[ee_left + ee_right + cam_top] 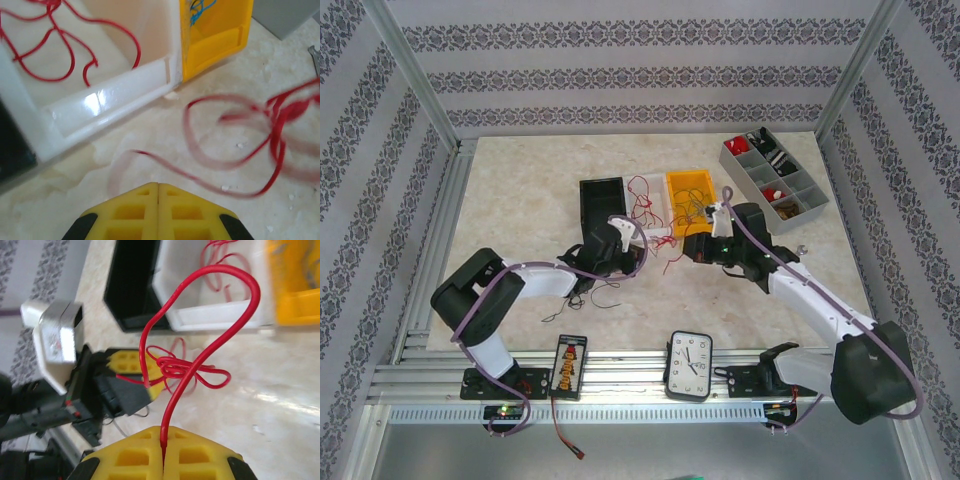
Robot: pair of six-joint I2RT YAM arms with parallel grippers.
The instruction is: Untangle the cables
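At the middle of the counter (520,200), just in front of the bins: right hand (162,432), pads pressed flat together. Pinches a red cable (180,367) in the seam; climbs from there, arcs over, comes down into a small knot in front of the white bin (210,317). Close by and facing it: left hand (158,186), likewise closed pad to pad. Sits right behind a blurred red strand (274,150) hanging above the counter; cannot tell whether caught between the tips. Inside the white bin, more loose red cable. Beside that, yellow bin (220,40) with blue squiggles (200,12); on the other side, black bin (132,285).
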